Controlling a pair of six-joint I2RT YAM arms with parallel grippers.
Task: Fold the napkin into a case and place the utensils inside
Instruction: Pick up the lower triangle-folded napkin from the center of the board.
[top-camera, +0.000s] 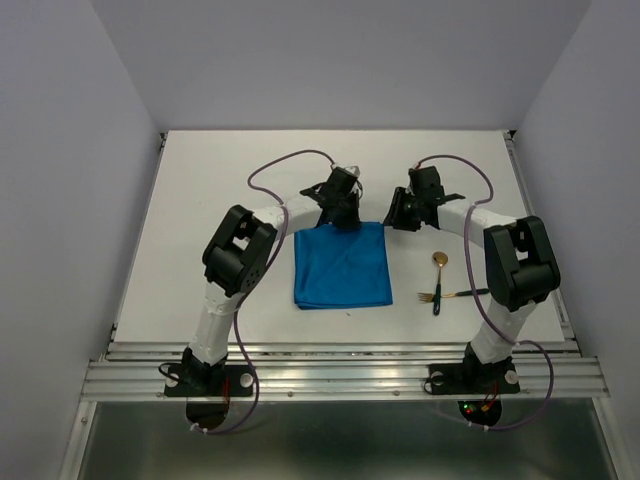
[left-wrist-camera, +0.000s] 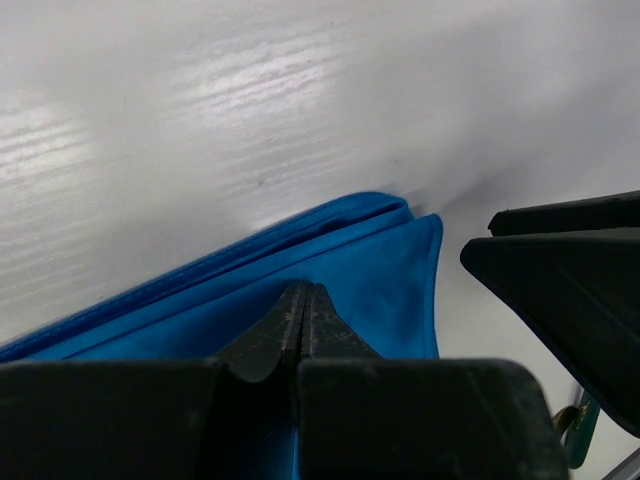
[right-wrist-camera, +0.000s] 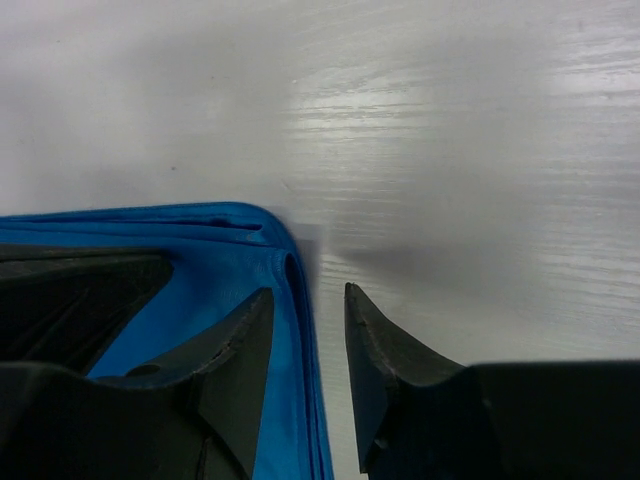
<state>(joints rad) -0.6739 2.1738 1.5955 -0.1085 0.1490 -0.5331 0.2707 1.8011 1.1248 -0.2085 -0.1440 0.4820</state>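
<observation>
Napkin (top-camera: 341, 265) lies folded mid-frame on the desk (top-camera: 200, 200); utensils (top-camera: 438, 285) to its right. Left pincer (left-wrist-camera: 303, 292) closed at its upper edge, grip unconfirmed. Right pincer (right-wrist-camera: 308, 292) half-open astride the upper-right corner; advise seizing all layers before folding.

Bright even light, streaky glare on white table (right-wrist-camera: 450, 130), soft shadows, wrist-view foregrounds blurred

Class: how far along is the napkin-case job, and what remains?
Done: the napkin is folded into a layered rectangle, not yet a narrow case. In hand: the left gripper, shut, and the right gripper, open, sit at its far edge. Left: narrowing folds; the spoon and fork lie beside it.
</observation>
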